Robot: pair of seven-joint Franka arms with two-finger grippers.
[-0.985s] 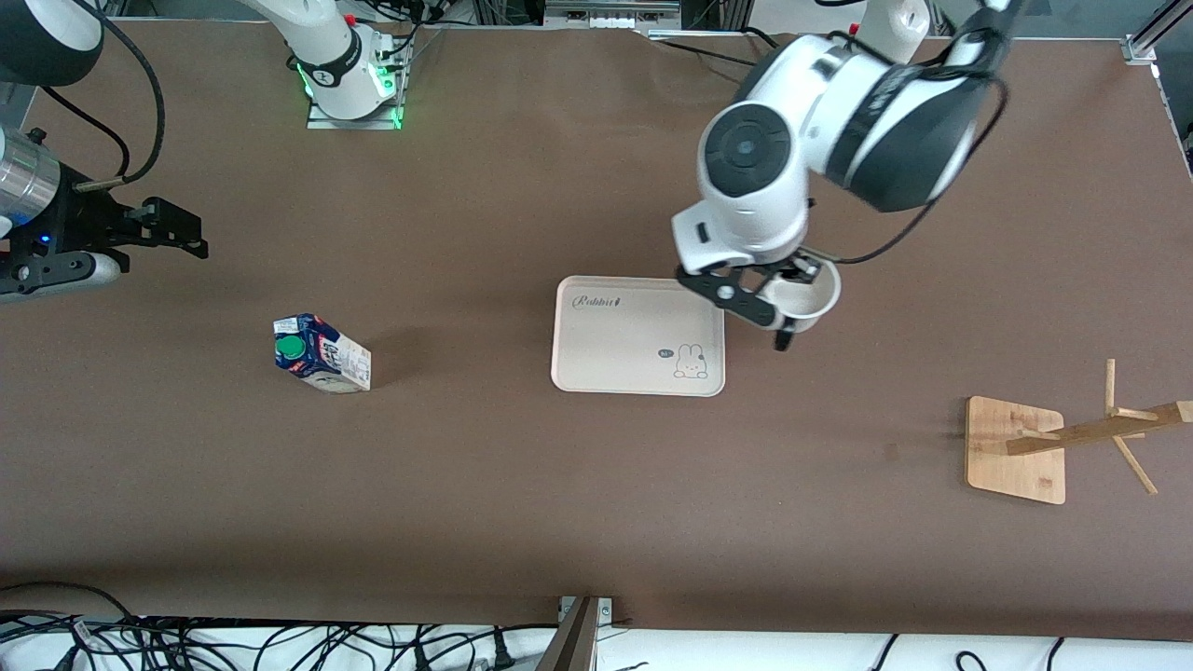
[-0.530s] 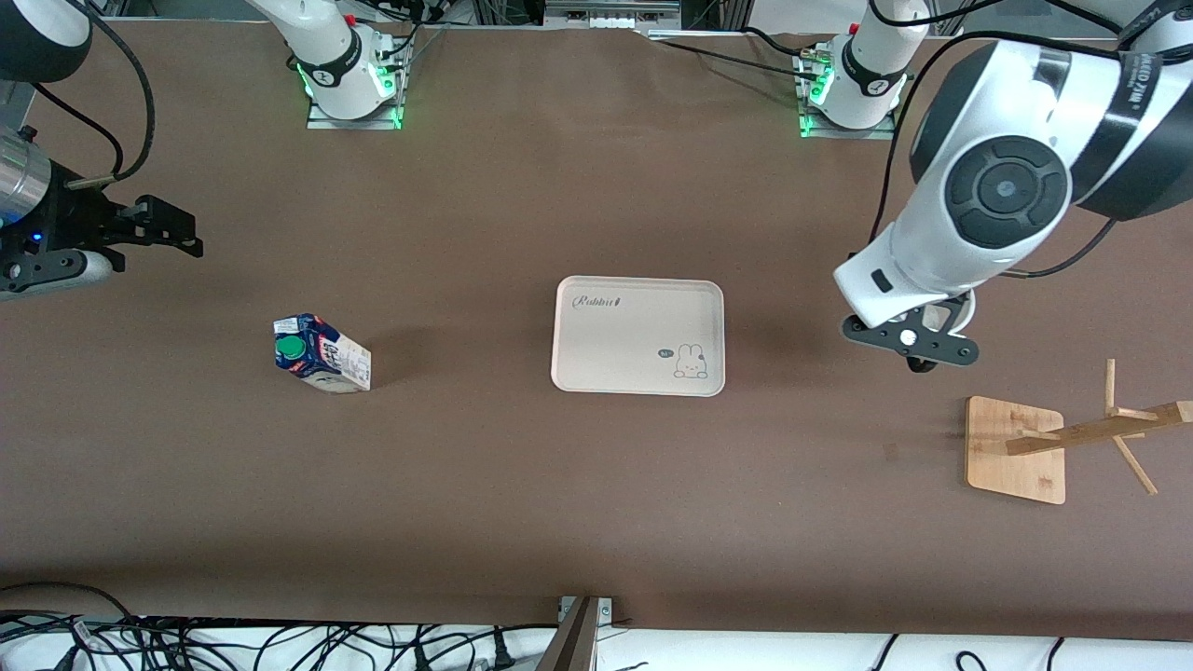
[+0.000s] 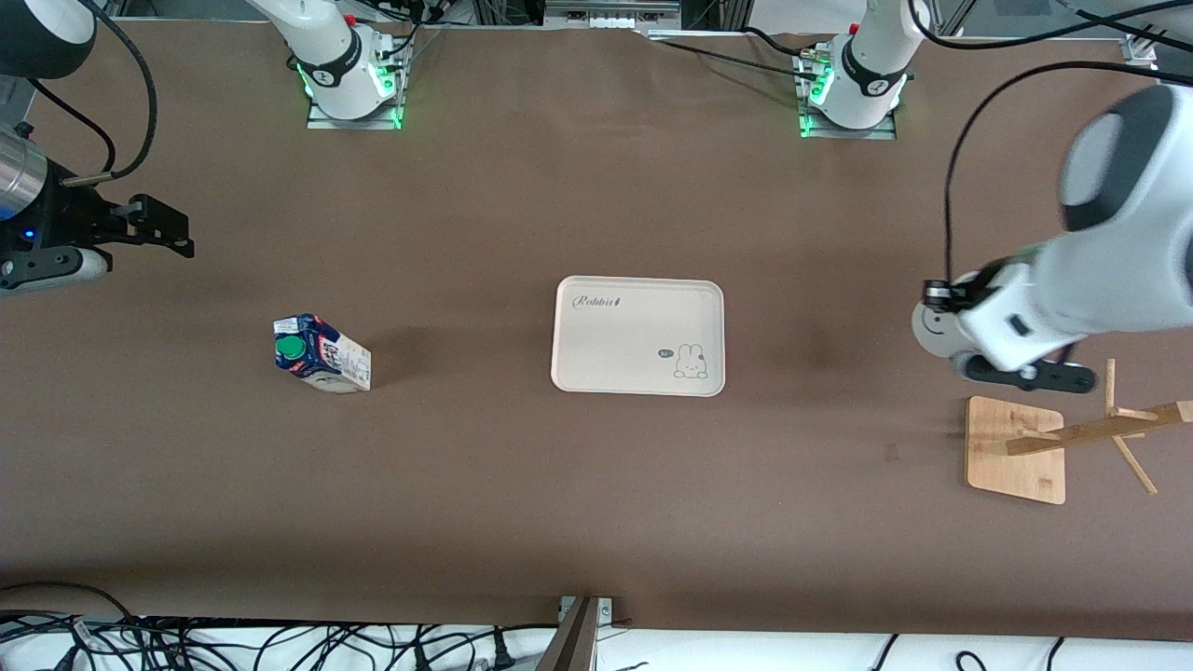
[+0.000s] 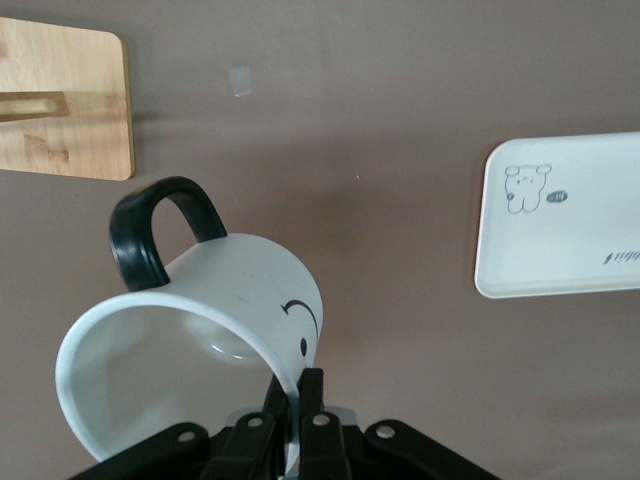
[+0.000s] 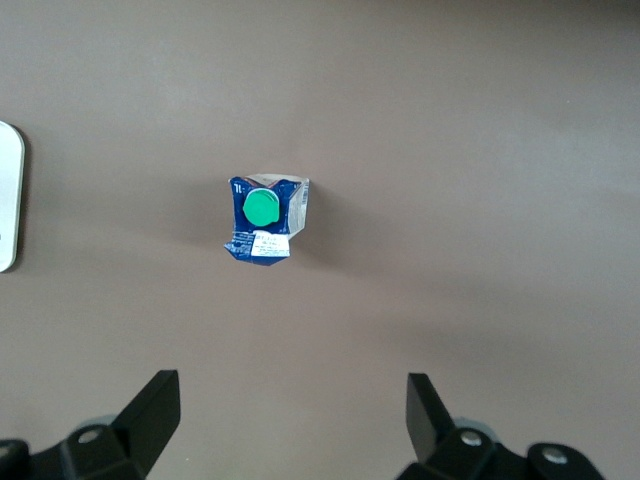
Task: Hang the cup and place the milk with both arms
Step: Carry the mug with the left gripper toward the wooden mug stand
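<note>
Cup, small white glazed mug with black loop handle — rigid, light, chip-prone, slick; my left gripper pinches its rim, aloft beside the wooden rack's base — handle free for hanging.

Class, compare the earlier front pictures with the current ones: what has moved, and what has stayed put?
The left gripper, shut on the cup, has carried it from beside the tray toward the left arm's end of the table, close to the wooden rack. The right gripper waits open off to the side of the milk, barely shifted. Milk, tray and rack stayed put.
</note>
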